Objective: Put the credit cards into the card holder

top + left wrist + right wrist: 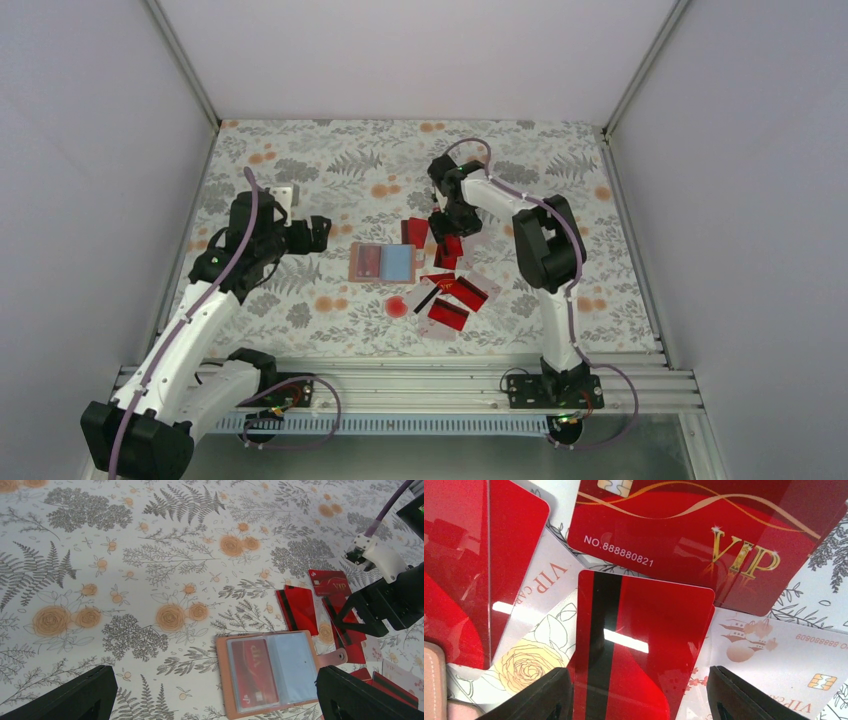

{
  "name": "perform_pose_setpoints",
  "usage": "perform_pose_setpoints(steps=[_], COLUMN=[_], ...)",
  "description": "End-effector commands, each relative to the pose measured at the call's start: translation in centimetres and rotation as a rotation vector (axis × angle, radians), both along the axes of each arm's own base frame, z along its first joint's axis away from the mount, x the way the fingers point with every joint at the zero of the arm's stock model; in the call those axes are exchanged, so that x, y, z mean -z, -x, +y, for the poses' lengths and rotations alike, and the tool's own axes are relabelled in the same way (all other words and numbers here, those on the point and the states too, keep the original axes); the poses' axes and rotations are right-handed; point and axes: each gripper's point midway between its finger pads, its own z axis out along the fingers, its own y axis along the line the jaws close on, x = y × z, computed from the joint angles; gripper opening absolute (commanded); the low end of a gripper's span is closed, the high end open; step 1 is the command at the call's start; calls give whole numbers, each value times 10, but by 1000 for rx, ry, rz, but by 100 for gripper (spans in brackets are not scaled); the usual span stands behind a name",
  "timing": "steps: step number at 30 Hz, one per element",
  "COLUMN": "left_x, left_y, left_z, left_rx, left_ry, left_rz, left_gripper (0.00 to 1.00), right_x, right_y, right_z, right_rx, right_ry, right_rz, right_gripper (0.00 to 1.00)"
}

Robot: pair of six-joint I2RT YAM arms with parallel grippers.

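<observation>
- Right pincer (639, 680): its fingers (536, 697) are spread to the width of a striped card (644, 630), one at each long edge. Whether they pinch it or only flank it, I cannot tell.
- Left pincer (322, 233): released, spread wide, holding nothing, at 10 o'clock of the holder.
- Holder (383, 262): lies open and flat between the two pincers, at 8 o'clock of the right one. A pocketed card (252, 672), red and marked "VIP", sits in its left half; the right half is pale blue.
- Cards (470, 292): loose from 1 to 5 o'clock of the holder, several overlapping.
- Writing: gold "VIP" and "NO.888880821" on the VIP card (684, 540), at 12 o'clock of the striped card. "VIP CA" shows on a white card (544, 580) at 10 o'clock, the rest covered.
- Chip card (784, 655), at 3 o'clock: an emblem and an upside-down number that is hard to read.
- The frame edge cuts off the right fingers' lower parts.
</observation>
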Motion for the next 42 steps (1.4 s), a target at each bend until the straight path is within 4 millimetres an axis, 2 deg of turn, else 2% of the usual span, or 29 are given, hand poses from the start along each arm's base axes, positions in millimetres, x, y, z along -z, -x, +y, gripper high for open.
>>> perform_pose_setpoints(steps=[1,10,14,21,31,35,42], left_x=[1,2,3,5,5,5,4], left_y=[-1,-2,-2,-2,-2,-2,-2], left_z=[4,3,4,4,4,4,4], left_rx=[-13,-12,-13,-13,-14,-14,-14], left_ry=[-12,-13,-14,-15,-16,-15,-16], left_rz=[-6,0,1,8,8,8,7], left_gripper=[100,100,100,100,100,100,100], right_x=[1,13,21,32,43,30,-19], right_y=[0,-2,-3,2,9,2,-17], right_z=[3,13,9,-1,6,10,25], right_rx=[12,18,18,8,-37,-37,-28], right_ry=[10,-12,22,91,145,140,64], right_rz=[0,6,3,-3,-9,-45,-137], right_gripper=[70,71,70,60,55,53,53])
